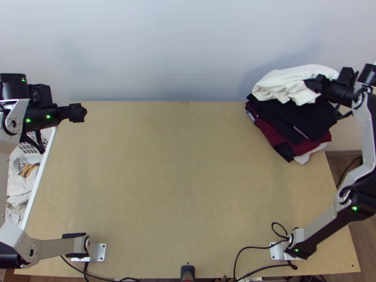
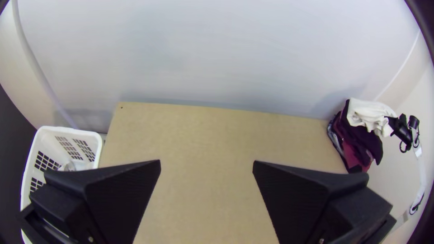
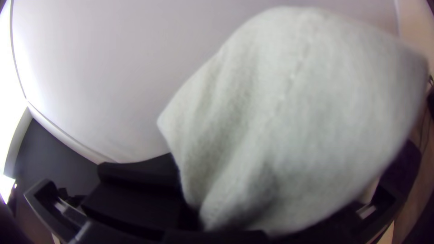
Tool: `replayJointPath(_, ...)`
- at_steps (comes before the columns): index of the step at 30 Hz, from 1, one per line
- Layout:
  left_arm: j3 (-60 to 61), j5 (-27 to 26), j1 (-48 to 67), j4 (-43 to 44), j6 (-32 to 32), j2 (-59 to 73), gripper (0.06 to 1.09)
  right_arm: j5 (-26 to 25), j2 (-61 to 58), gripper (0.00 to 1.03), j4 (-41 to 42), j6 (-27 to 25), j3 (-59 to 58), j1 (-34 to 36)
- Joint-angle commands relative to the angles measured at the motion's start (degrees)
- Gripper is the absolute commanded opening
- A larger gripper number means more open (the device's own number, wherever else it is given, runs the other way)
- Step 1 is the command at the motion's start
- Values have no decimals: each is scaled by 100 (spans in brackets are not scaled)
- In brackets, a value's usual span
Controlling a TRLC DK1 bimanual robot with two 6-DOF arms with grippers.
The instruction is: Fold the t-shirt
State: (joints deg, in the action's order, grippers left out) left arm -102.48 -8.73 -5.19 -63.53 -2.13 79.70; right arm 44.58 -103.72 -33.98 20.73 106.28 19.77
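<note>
My left gripper (image 1: 78, 113) is over the table's far left corner; in the left wrist view my left gripper (image 2: 206, 163) stands open, with bare table between its fingers. At the far right, my right gripper (image 1: 314, 84) is shut on the right part of a white t-shirt (image 1: 286, 83). The shirt lies bunched on top of a clothes pile. In the right wrist view the pale cloth (image 3: 298, 113) bulges up over my right gripper (image 3: 212, 194) and hides its fingertips.
Dark and maroon folded clothes (image 1: 275, 134) form the pile at the table's far right corner. A white basket (image 2: 96, 149) with clothes stands beyond the left edge. Bare wood (image 1: 178, 174) spans the middle. Black cables (image 1: 254, 247) lie along the near edge.
</note>
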Motion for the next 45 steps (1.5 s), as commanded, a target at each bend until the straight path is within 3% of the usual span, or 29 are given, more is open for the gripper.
replayJointPath(1, 105, 3, 36, 25, -77, -69, 105, -2, 458, 3, 5, -289, -371, 132)
replayJointPath(5, 114, 3, 62, 25, -59, -78, 105, -177, 652, 3, -48, -350, -749, 273)
replayJointPath(6, 114, 3, 62, 25, -51, -78, 105, -169, 695, 9, -74, -350, -846, 326)
replayJointPath(7, 114, 3, 71, 25, -42, -86, 105, -195, 739, 27, -118, -342, -934, 396)
replayJointPath(9, 123, 3, 71, 25, -33, -86, 105, -432, 801, 71, -188, -342, -1127, 493)
replayJointPath(11, 140, -6, 71, 25, -15, -86, 105, -678, 818, 100, -197, -368, -1276, 607)
replayJointPath(17, 131, -23, 71, 25, 29, -104, 105, -1338, 933, 100, -197, -781, -1522, 1038)
replayJointPath(26, 96, -32, 71, 60, 37, -60, 105, -1531, 1689, 100, -346, -851, -1786, 1547)
replayJointPath(29, 61, -32, 80, 60, 37, -34, 105, -1865, 2031, 100, -30, -851, -1769, 1539)
replayJointPath(33, -18, -23, 80, 60, 29, -16, 105, -2647, 2471, 100, 902, -1045, -2041, 941)
replayJointPath(38, -132, -23, 71, 60, 20, -16, 105, -4133, 2488, 100, 2475, -1730, -2656, -237)
replayJointPath(45, -229, -23, 71, -2, -15, -16, 105, -4836, 1566, 100, 2835, -1660, -2472, -1168)
